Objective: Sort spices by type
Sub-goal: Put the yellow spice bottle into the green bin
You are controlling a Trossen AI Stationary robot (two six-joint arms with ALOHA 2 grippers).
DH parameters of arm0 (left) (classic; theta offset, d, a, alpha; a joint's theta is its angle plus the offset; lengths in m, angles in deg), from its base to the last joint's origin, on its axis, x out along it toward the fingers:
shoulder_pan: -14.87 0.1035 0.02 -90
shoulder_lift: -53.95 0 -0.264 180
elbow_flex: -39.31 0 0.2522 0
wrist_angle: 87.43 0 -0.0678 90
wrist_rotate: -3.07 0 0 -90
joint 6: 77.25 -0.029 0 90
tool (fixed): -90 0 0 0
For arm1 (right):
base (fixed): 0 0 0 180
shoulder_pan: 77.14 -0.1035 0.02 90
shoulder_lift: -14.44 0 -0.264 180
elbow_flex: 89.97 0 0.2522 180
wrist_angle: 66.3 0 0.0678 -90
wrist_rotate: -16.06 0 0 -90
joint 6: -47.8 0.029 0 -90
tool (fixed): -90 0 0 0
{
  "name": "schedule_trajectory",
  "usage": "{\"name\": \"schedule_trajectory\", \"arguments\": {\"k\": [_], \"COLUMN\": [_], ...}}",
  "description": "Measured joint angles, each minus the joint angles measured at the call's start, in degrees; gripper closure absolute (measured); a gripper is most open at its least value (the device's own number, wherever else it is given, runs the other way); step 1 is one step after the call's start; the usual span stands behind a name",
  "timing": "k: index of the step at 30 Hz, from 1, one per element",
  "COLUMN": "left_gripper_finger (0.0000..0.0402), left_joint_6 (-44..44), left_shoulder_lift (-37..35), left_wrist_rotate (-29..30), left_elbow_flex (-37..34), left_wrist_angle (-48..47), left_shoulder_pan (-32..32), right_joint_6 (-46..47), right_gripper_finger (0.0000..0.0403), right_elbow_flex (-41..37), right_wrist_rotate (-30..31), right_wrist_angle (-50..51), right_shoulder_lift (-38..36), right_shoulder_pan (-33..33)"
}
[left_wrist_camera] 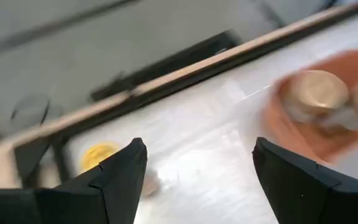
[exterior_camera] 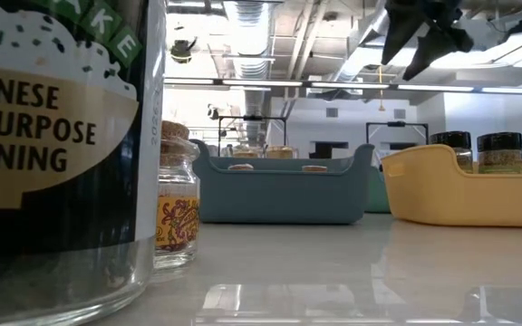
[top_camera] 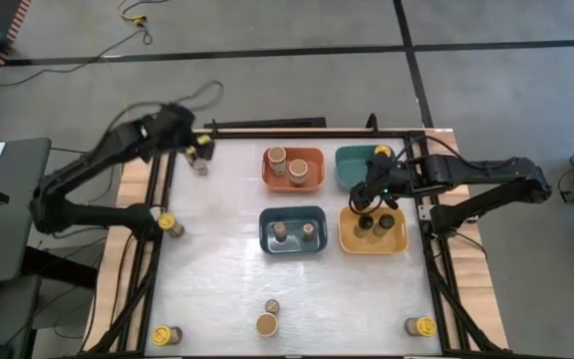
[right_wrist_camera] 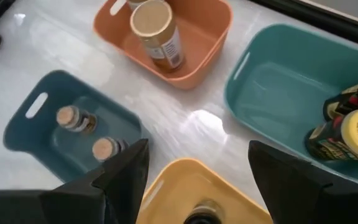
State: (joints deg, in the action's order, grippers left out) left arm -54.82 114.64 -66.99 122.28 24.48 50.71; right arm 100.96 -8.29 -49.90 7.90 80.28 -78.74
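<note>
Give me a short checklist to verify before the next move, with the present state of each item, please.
1. Left gripper open and empty, above the table's far left: ok.
2. Yellow-lid jar beside the left gripper, not between its fingers: not ok for closing now.
3. Right gripper open and empty: ok.
4. Right gripper above the yellow bin with its dark-top jars: ok.
5. Tan-lid jars in the orange bin, cork-top jars in the blue bin: ok.
6. Loose jars at the table's near edge: not ok.

We see a white table (top_camera: 217,289) carrying four bins: orange (top_camera: 316,181), teal (top_camera: 347,168), blue (top_camera: 293,246), yellow (top_camera: 395,242). Loose jars (top_camera: 267,317) stand at lower centre and along the edges.
</note>
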Motion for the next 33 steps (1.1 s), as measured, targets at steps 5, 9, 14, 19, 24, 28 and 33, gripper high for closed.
{"name": "schedule_trajectory", "arguments": {"k": [5,9,14,19,24,28,33], "left_gripper_finger": [0.0121,0.0121,0.0121,0.0121,0.0121,0.0121,0.0121], "left_joint_6": [-1.8,-2.4,-4.0,-4.3,-4.7,-4.8,-4.4], "left_shoulder_lift": [3.3,8.2,15.4,21.5,25.6,26.4,26.7], "left_wrist_rotate": [-10.1,-14.5,-15.2,-15.0,-14.3,-13.2,-12.0], "left_elbow_flex": [0.2,0.2,0.6,1.9,2.4,2.4,2.3], "left_wrist_angle": [-4.7,-4.5,-6.7,-6.2,-6.1,-5.2,-5.1], "left_shoulder_pan": [14.9,21.4,24.8,25.5,27.0,27.1,27.1], "right_joint_6": [0.0,1.1,1.5,1.5,2.3,2.4,2.5], "right_gripper_finger": [0.0101,0.0101,0.0101,0.0101,0.0101,0.0101,0.0101], "right_elbow_flex": [0.0,0.0,0.0,0.0,0.0,0.0,0.0], "right_wrist_rotate": [0.2,0.2,0.2,0.2,0.2,0.2,0.2], "right_wrist_angle": [-0.1,-0.3,-1.6,-3.2,-3.3,-3.3,-3.3], "right_shoulder_lift": [0.0,0.0,0.0,0.0,0.0,0.0,0.0], "right_shoulder_pan": [1.9,3.4,4.4,4.4,4.4,4.4,4.4]}}
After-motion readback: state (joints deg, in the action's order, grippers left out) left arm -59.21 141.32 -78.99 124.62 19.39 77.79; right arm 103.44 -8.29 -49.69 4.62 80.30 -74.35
